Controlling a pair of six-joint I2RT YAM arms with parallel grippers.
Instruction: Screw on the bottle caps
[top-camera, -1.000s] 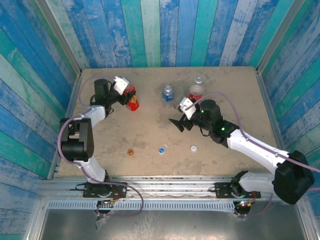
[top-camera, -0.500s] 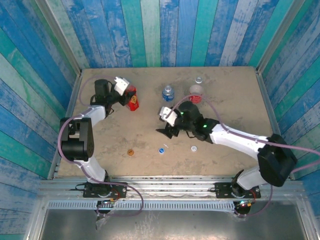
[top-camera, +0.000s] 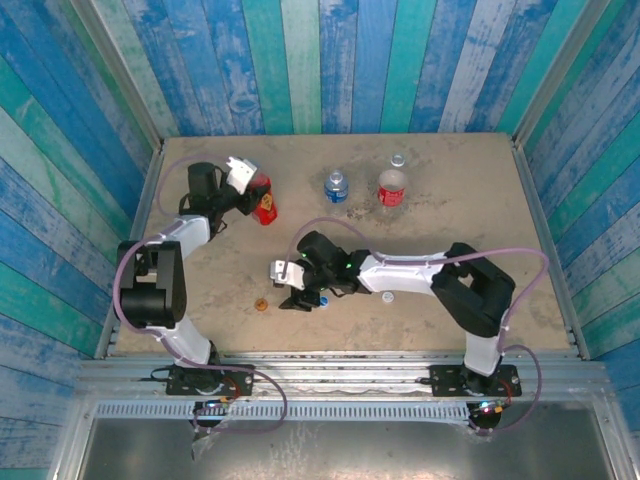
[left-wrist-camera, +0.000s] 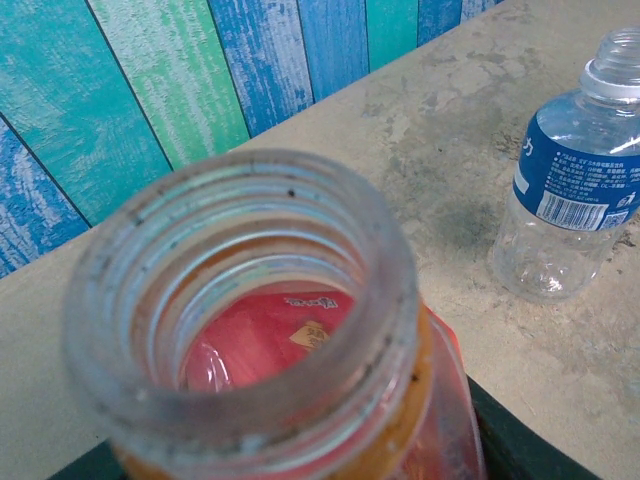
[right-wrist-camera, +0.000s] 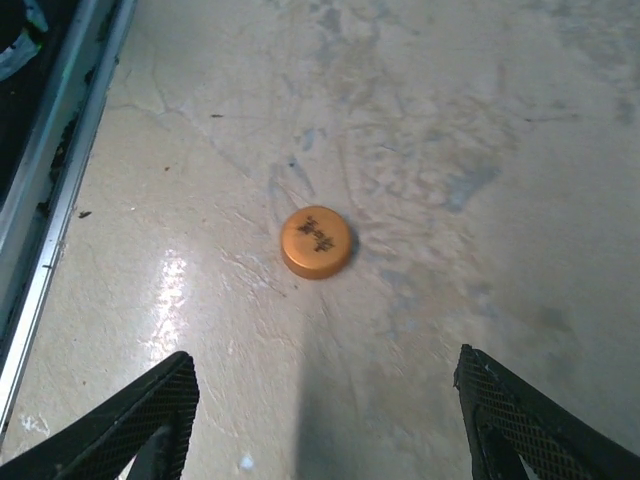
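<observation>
The all-red bottle (top-camera: 264, 201) stands uncapped at the back left, with my left gripper (top-camera: 252, 192) shut around its body. In the left wrist view its open threaded neck (left-wrist-camera: 250, 320) looms close, with a dark finger (left-wrist-camera: 500, 440) beside it. My right gripper (top-camera: 288, 290) hangs low and open near the front. The orange-brown cap (right-wrist-camera: 316, 241) lies flat on the table ahead of its fingers (right-wrist-camera: 130, 430), apart from them; the top view shows this cap (top-camera: 260, 304) too. The blue cap (top-camera: 322, 298) sits by the right wrist. The white cap (top-camera: 387, 296) lies further right.
The clear blue-label bottle (top-camera: 336, 187) and the clear red-label bottle (top-camera: 391, 188) stand uncapped at the back middle; the blue-label bottle (left-wrist-camera: 570, 190) stands left of the red one. A small clear object (top-camera: 398, 160) sits behind them. A metal rail (right-wrist-camera: 50, 200) edges the table.
My right arm has swung from the back middle down to the front left, over the orange-brown cap, its jaws narrowing somewhat. My left gripper has closed in on the red bottle.
</observation>
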